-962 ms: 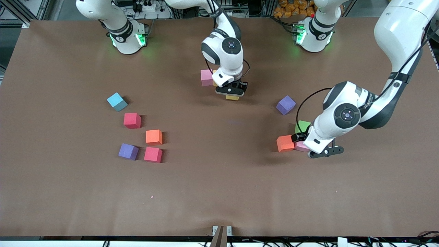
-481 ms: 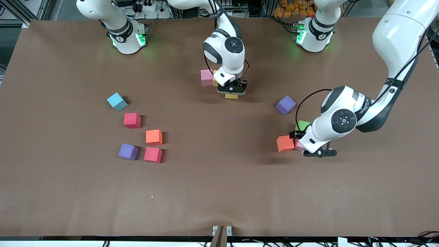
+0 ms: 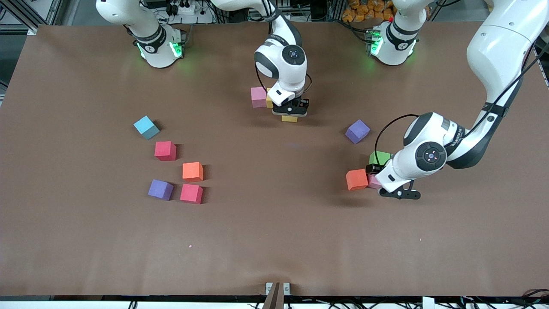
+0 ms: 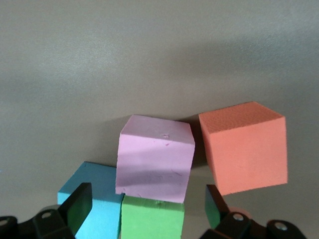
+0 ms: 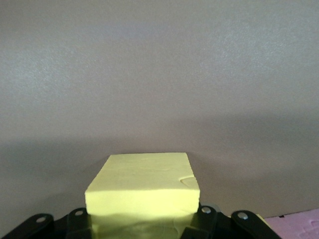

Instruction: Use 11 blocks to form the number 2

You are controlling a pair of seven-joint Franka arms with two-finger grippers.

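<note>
Brown desk: right end effector clenched on yellow block, placing; left end effector spread over pink block, for grasping.

The right gripper points straight down, fingers clamped (arm stretched mid-table). The left gripper hangs low, fingers spread wide.

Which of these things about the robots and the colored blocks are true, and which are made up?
1. The right gripper is shut on a yellow block. True.
2. The left gripper is shut tight. False: it is open, over a pink block.
3. An orange block sits beside that pink block. True.
4. The green block is in the right gripper. False: it sits on the table by the left gripper.
</note>
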